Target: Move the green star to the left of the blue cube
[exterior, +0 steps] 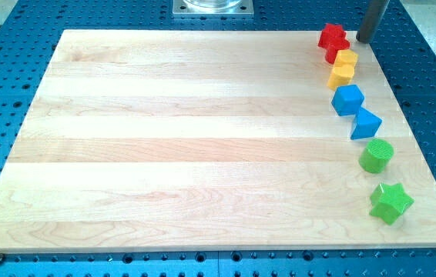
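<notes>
One green star point(390, 202) is seen near the board's point(187, 138) bottom right corner, well below the blue cube point(347, 99). Between them sit a blue block point(366, 124) and a green cylinder point(376, 155). No writing is seen. My tip point(364, 38) is placed just right of the red blocks point(332, 40), holding nothing.

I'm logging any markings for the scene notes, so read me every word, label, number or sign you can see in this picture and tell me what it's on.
None: no word, label, number or sign can be read anywhere.
The wooden board is bare wood grain.
The green star, the blue cube and the other blocks have plain faces.
My tip, at the view's top right beside the red blocks, carries no marking.
</notes>
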### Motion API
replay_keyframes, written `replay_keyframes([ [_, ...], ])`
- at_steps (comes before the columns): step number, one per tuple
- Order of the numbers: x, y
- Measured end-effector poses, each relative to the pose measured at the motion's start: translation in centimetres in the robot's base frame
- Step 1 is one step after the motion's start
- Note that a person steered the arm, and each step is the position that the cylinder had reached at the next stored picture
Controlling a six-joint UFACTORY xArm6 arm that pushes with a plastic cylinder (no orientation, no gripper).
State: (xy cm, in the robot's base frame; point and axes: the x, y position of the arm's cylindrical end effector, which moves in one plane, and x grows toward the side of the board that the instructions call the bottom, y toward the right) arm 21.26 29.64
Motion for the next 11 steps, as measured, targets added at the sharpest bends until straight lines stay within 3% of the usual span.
replay_keyframes([
  [1,0.2,0.5],
  [2,6.8,4.3],
  [3,17.2,3.7],
  [4,28.4,-1.5],
  [5,35.6,-6.1],
  [6,37.1,-8.6],
  [8,40.3,-1.9],
  [10,40.4,-16.0],
  [11,40.4,-17.5],
])
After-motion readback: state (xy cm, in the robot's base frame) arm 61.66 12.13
